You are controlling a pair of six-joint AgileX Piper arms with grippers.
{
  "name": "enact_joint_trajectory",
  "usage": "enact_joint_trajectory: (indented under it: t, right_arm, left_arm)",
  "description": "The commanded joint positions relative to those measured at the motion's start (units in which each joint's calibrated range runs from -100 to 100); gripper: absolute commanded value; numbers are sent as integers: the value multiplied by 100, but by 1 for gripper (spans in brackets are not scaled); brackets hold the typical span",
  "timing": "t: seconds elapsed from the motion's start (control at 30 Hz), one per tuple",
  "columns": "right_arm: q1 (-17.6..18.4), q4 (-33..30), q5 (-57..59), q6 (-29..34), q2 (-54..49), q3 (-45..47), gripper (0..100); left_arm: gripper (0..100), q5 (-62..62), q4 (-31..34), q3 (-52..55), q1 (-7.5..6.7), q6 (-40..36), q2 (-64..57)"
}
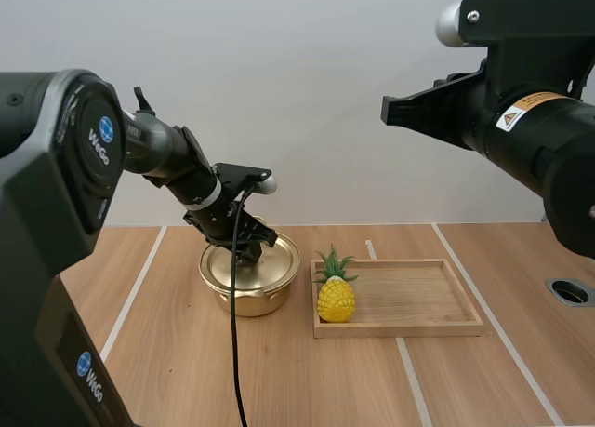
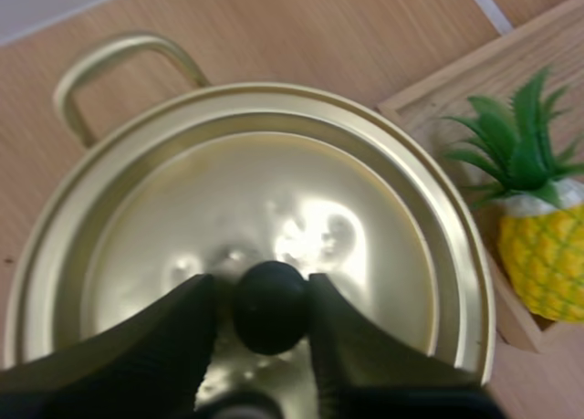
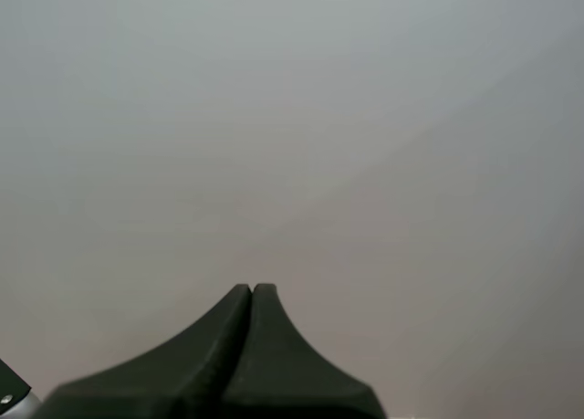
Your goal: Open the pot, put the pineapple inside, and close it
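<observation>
A gold pot (image 1: 251,292) stands on the table with its gold lid (image 2: 274,191) seated on it. My left gripper (image 2: 262,284) is down on the lid, its fingers (image 2: 182,328) pinching the lid's black knob (image 2: 269,308) from both sides. In the high view the left gripper (image 1: 246,249) sits over the pot's centre. A yellow pineapple (image 1: 336,293) with green leaves stands upright at the near left end of a wooden tray (image 1: 418,301), just right of the pot. My right gripper (image 1: 389,109) hangs high above the tray, and its fingers (image 3: 252,291) lie together as one wedge.
The pineapple (image 2: 543,255) and the tray's corner (image 2: 438,95) lie close beside the pot's rim. One looped pot handle (image 2: 114,63) sticks out on the side away from the tray. White tape lines cross the wooden table, and a round hole (image 1: 569,291) is at far right.
</observation>
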Motion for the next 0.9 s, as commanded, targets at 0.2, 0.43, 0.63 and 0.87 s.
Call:
enact_joint_trajectory:
  t: [0.2, 0.43, 0.63, 0.87]
  right_arm:
    - [-21, 0, -47, -39, -16, -51, 0]
    - [-21, 0, -47, -39, -16, -51, 0]
    - [-21, -11, 18, -39, -16, -51, 0]
    - [-21, -11, 100, -39, -16, -51, 0]
  left_arm:
    - [0, 240, -17, 49, -14, -69, 70]
    - [0, 107, -26, 49, -14, -69, 57]
    - [0, -753, -281, 34, -14, -69, -405]
    - [0, -2630, -566, -131, -14, -69, -1491]
